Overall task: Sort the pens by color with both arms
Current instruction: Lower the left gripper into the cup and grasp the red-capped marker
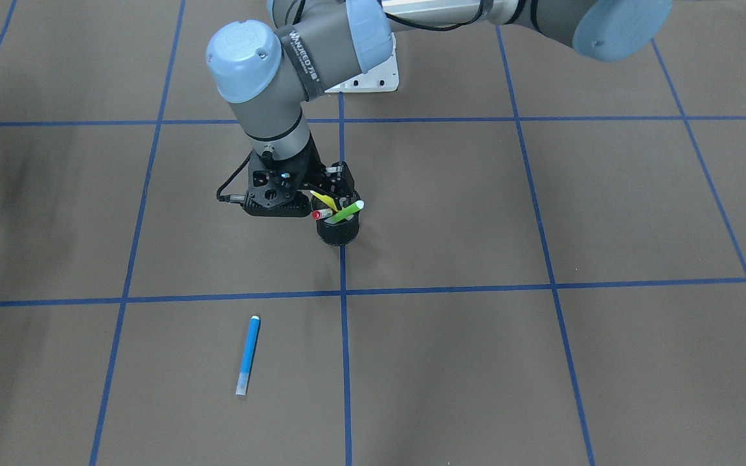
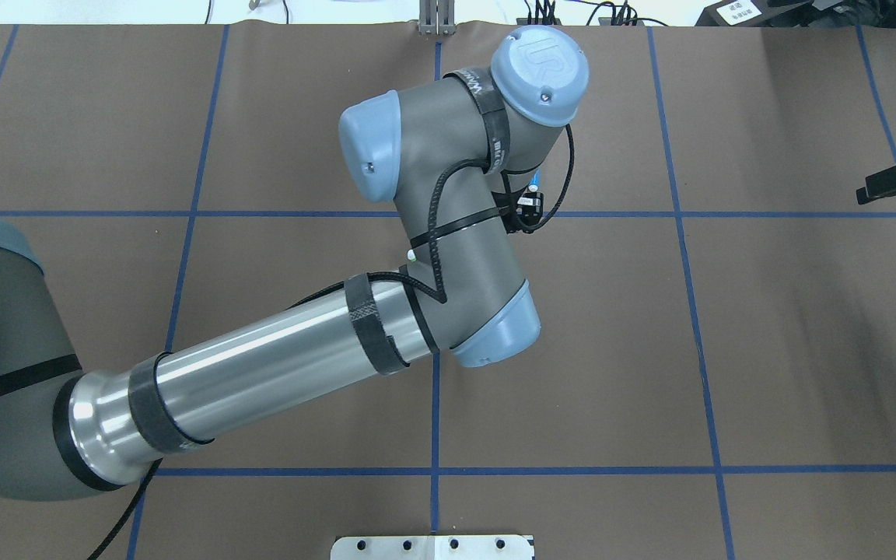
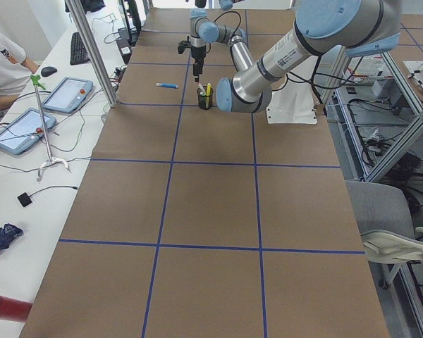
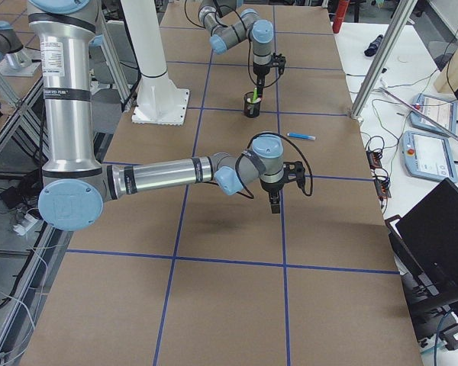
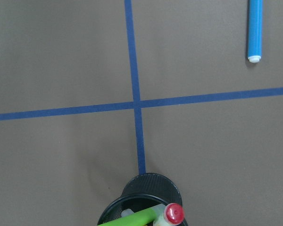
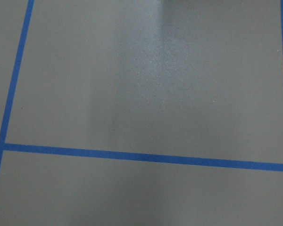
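A black mesh cup stands on one of the blue tape lines. It holds a green pen, a red marker and a yellow pen. My left gripper hangs right over the cup at the yellow pen; I cannot tell if it grips it. The left wrist view shows the cup, the green pen and the red marker's cap. A blue pen lies flat on the table apart from the cup. My right gripper hovers low over bare table, its state unclear.
The table is brown with a blue tape grid. The white mounting base sits behind the cup. In the overhead view my left arm hides the cup. Operators' desks with tablets run along the far side.
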{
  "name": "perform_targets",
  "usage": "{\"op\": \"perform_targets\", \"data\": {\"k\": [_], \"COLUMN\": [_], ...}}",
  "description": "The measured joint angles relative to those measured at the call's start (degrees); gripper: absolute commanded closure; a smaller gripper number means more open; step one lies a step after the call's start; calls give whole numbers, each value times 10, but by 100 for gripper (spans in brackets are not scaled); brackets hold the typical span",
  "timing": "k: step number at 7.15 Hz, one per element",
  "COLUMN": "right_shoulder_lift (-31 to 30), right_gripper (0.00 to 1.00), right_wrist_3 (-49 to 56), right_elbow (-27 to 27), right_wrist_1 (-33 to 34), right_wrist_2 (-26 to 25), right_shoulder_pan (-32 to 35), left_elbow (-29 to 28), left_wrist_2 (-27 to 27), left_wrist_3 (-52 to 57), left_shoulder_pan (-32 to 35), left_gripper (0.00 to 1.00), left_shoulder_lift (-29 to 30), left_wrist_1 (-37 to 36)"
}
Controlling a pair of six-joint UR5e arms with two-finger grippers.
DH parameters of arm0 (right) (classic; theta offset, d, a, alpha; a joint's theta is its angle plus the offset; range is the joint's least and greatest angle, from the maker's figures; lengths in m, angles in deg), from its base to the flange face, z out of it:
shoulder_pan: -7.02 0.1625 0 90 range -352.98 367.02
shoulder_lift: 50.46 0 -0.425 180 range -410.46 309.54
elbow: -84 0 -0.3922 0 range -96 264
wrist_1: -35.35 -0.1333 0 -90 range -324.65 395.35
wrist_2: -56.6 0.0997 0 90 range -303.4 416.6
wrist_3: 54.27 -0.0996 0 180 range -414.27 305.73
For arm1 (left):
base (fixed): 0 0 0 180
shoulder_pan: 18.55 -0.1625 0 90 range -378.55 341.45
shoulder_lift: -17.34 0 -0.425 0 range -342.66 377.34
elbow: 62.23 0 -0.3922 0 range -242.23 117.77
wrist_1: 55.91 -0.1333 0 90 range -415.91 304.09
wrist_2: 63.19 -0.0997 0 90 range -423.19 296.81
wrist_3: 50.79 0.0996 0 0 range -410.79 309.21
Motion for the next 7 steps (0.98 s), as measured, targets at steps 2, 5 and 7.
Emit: {"op": "perform_targets", "data": {"k": [2,5,7], "right_shoulder_lift": [1,3,3], "right_gripper": [1,1,1], "right_wrist_3": [0,0,-1], "right_elbow": [4,6,6], "right_wrist_1": [0,0,0], "right_wrist_2": [0,0,1], "right_shoulder_pan": [0,-1,-1], "left_elbow": [-27,-53,-63], "left_wrist_2": [25,80,86], "left_wrist_3": [29,55,74], "left_shoulder_pan": [2,19,25], "left_gripper": [9,10,14], "left_shoulder_lift": [12,14,14], "left_wrist_1": [-1,-1,2]}}
